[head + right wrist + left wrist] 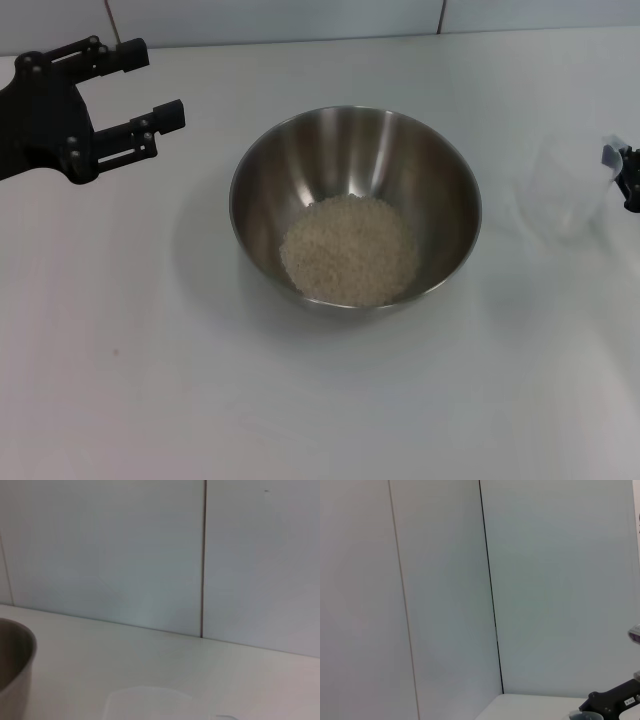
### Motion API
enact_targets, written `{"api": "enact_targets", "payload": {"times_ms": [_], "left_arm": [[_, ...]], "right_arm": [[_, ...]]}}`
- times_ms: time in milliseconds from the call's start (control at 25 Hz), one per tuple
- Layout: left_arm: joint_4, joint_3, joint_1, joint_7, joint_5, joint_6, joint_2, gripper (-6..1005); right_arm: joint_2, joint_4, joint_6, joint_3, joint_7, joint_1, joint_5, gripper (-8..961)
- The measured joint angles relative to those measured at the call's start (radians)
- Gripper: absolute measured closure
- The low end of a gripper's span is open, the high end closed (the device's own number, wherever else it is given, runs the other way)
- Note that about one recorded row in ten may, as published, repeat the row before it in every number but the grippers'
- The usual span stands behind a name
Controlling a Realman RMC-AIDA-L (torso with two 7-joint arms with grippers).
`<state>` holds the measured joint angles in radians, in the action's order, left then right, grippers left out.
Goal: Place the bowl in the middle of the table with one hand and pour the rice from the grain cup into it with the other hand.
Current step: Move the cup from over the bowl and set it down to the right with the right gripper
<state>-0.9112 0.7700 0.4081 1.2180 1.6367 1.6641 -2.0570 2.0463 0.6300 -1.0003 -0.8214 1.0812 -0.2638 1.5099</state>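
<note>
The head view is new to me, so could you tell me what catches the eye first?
First comes the shiny steel bowl in the middle of the white table, with a mound of pale rice in its bottom. Next is the left gripper, fingers open, hovering off the bowl's left side. At the right edge is the clear grain cup, apparently empty, held by the right gripper.
</note>
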Motion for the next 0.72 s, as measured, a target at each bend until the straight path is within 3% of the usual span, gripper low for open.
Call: {"api": "enact_targets", "payload": {"times_ms": [320,720], "left_arm": [[0.0,0.0,0.0,0.0,0.0,0.0,0.0,304],[0.0,0.0,0.0,0.0,0.0,0.0,0.001,304]], "right_arm": [[0.016,-0.001,0.036,-0.003,-0.046,-0.015,0.001,856],[0.011,-0.033,0.05,-0.008,-0.049,-0.029,0.003,852]]}}
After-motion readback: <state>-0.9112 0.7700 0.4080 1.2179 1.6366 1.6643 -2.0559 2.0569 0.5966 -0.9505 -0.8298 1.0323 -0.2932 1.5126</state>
